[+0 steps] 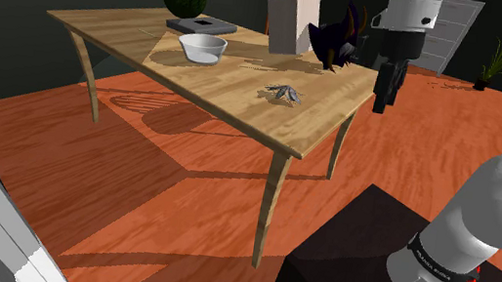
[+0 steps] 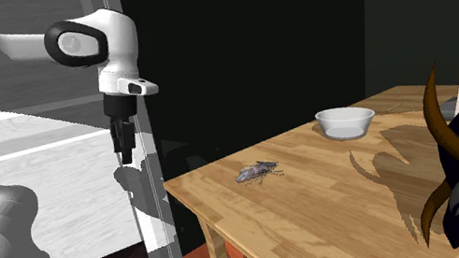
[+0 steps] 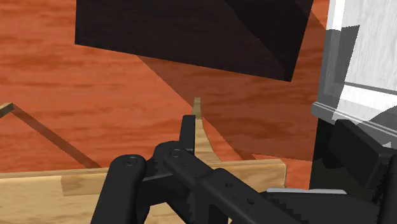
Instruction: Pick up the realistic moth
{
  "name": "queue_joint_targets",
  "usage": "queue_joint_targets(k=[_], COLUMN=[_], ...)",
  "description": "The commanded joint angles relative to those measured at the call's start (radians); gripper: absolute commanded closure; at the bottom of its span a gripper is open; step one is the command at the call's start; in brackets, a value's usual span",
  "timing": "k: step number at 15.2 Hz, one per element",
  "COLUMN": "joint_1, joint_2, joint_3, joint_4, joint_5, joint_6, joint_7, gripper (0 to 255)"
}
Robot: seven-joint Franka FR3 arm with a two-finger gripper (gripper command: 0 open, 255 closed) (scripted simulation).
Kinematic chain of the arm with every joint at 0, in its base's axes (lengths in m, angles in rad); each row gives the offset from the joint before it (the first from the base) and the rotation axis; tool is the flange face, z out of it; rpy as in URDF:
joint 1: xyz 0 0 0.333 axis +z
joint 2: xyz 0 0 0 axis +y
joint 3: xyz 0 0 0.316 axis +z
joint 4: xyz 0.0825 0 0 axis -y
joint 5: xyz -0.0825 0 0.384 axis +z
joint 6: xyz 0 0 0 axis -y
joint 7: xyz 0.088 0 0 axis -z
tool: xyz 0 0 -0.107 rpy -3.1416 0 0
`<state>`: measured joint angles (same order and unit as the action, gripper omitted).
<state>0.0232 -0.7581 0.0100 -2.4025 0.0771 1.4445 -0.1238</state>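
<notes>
Wooden worktop (image 1: 236, 89) carries the grey moth (image 1: 283, 94), lying flat near the edge. From where I stand, a white bowl (image 1: 201, 48) sits at its 10 o'clock in the shoulder view. Out at the moth's 3 o'clock, past the worktop's edge and above the orange floor (image 1: 134, 199), hangs the black pincer (image 1: 379, 104). Its fingers are open and empty, well apart from the moth.

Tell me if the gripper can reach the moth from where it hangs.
Probably yes. The moth lies alone near the edge of the table, the gripper hangs beyond that edge, and nothing stands between them.
</notes>
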Motion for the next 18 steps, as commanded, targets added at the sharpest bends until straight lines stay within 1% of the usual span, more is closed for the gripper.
queue_joint_targets(k=[1, 9, 14, 18], joint_1=[0.000, -0.036, -0.056, -0.071], joint_2=[0.000, 0.198, 0.338, 0.452], joint_3=[0.000, 0.000, -0.005, -0.011], joint_4=[0.000, 0.020, 0.071, 0.132], joint_5=[0.000, 0.012, 0.017, 0.022], joint_6=[0.000, 0.304, 0.470, 0.587], joint_7=[0.000, 0.052, 0.083, 0.107], gripper=[0, 0, 0, 0])
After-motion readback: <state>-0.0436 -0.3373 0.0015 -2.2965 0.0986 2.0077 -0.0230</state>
